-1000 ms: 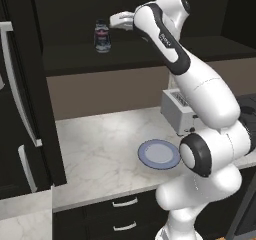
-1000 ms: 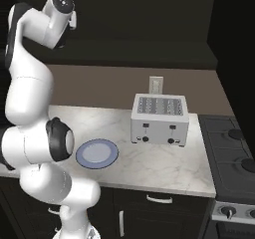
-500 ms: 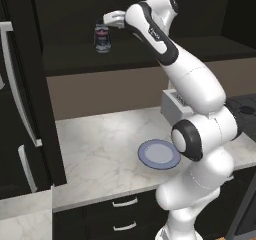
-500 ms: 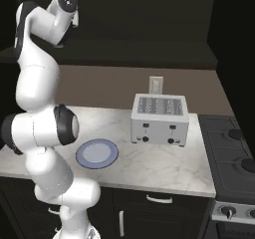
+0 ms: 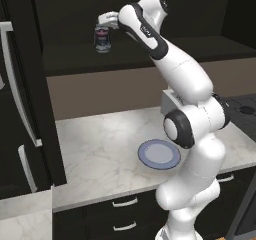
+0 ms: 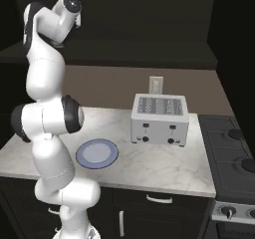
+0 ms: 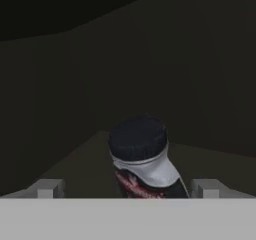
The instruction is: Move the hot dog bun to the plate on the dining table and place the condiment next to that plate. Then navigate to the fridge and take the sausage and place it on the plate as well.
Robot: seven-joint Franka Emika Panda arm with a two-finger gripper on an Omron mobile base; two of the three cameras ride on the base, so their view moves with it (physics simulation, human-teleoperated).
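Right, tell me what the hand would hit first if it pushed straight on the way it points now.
The condiment. In the hand view the jar stands dead ahead between the open fingertips; in the left base view the hand sits right by it. How near is unclear, but it looks very close.

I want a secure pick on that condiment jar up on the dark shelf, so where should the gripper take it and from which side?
Grip the condiment jar around its glass body below the dark lid, coming in level from its front. It stands upright, and the open gripper already straddles it.
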